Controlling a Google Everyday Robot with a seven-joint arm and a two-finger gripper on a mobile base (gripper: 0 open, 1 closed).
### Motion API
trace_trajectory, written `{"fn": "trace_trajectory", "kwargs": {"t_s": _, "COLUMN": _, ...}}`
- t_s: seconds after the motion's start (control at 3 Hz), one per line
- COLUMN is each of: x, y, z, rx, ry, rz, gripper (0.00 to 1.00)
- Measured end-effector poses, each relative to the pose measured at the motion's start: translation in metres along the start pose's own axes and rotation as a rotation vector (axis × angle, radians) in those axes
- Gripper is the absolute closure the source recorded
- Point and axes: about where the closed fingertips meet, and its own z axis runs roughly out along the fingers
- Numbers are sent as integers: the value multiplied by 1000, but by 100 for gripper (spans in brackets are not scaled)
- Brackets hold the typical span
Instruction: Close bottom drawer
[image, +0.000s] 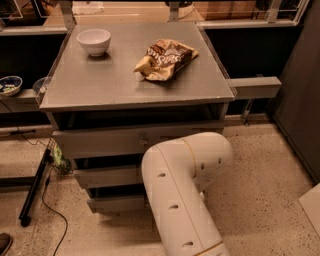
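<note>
The grey cabinet has three stacked drawers, all standing a little way out. The bottom drawer (114, 203) is the lowest, a shallow grey front near the floor with a dark gap above it; its right end is covered by my white arm (182, 187). Over it sit the middle drawer (106, 176) and the taller top drawer (100, 142). My arm's big elbow fills the space in front of the cabinet's lower right. My gripper does not show; it is hidden somewhere behind or below this arm.
On the cabinet top (100, 85) stand a white bowl (94, 41) and a crumpled chip bag (165, 59). A black rod and cable (34, 190) lie on the floor at the left. A grey panel (300, 100) stands at the right.
</note>
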Motion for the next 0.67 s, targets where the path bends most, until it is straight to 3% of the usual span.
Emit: {"fn": "trace_trajectory", "kwargs": {"t_s": 0.67, "x": -7, "y": -8, "z": 21, "rx": 80, "ry": 22, "rz": -17, "gripper": 100}}
